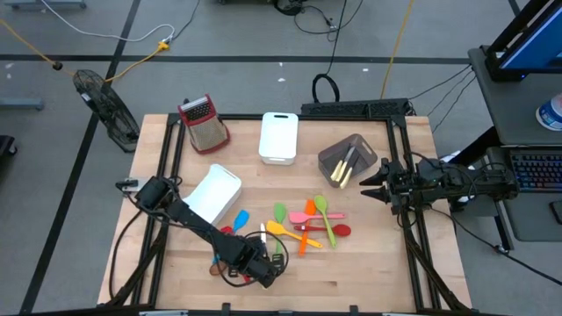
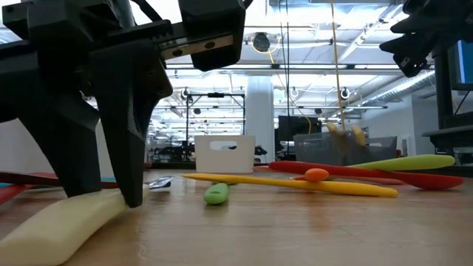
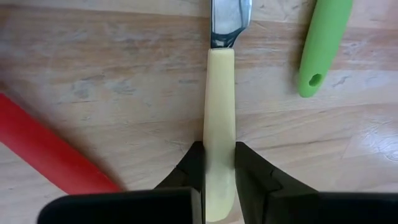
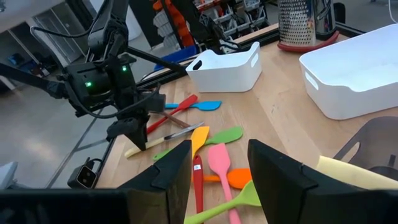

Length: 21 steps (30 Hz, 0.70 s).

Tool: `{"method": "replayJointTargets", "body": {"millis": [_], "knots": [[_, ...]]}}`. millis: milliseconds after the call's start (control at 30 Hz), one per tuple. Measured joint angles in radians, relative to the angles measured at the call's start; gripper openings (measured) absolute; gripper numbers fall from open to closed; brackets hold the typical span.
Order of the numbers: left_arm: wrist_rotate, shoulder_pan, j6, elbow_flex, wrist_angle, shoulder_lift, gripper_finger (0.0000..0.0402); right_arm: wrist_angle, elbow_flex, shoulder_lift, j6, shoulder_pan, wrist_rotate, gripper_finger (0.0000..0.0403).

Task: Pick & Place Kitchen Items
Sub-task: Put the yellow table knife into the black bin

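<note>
Left wrist view | my left gripper [image 3: 219, 168] pinching cream-handled metal table knife [image 3: 220, 118] near tabletop's front edge | lift straight, clear red utensil [image 3: 50, 152]; right gripper [image 4: 219, 163] spread.

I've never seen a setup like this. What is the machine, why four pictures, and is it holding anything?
It is a robot with two dark arms at a wooden table, each ending in a two-fingered pincer. One camera looks down from above, one sits at table-top height, and one rides on each wrist. The left pincer has closed on the cream handle of a small knife, which lies flat on the wood. The right pincer waits open at the table's right edge, holding nothing. Colourful kitchen utensils lie in the middle, near two white bins, a grey bin and a box grater.
</note>
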Motion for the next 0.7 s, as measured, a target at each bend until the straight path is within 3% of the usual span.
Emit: {"method": "replayJointTargets", "body": {"millis": [700], "knots": [[-0.107, -0.001, 0.037, -0.004, -0.027, -0.128, 0.0043, 0.000, 0.000, 0.000, 0.008, 0.000, 0.000, 0.0153]]}}
